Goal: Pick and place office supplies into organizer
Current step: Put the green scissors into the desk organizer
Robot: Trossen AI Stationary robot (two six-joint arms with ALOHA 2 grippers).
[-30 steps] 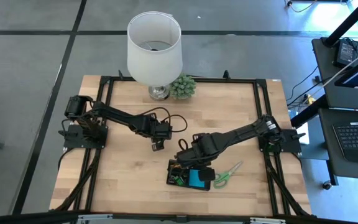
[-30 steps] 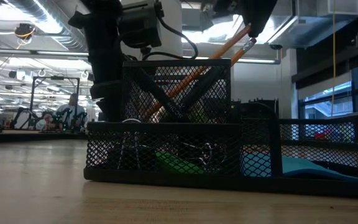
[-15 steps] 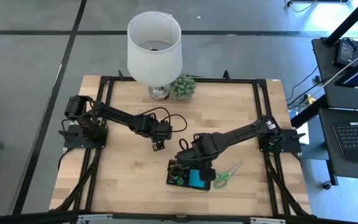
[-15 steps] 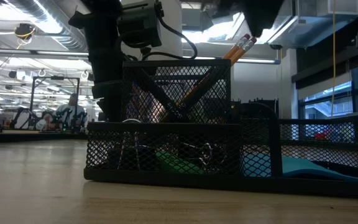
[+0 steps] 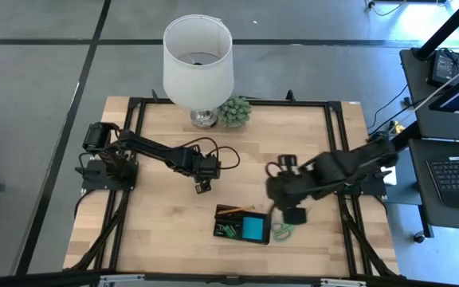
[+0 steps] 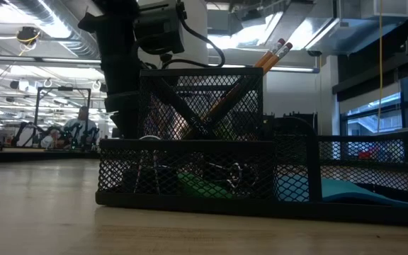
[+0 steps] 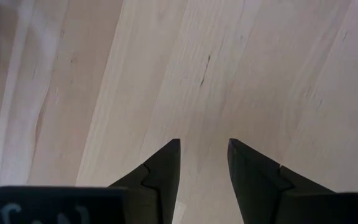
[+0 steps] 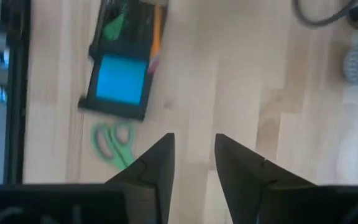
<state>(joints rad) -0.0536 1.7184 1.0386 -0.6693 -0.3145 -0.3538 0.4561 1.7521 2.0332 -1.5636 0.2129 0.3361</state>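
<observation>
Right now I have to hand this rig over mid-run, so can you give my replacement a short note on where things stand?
Right gripper: open, empty, raised beside the organizer.
Left gripper: open, empty, waiting mid-table.
Done: pencils stand in the organizer's mesh cup; blue sticky-note pad and small green piece are inside.
Left: green-handled scissors lie on the table just outside the organizer.

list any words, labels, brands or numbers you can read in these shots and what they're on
None can be read. The organizer, blue sticky-note pad, pencils, scissors and lamp show no legible print. Pale marks on the left wrist camera's housing are too blurred to read.
</observation>
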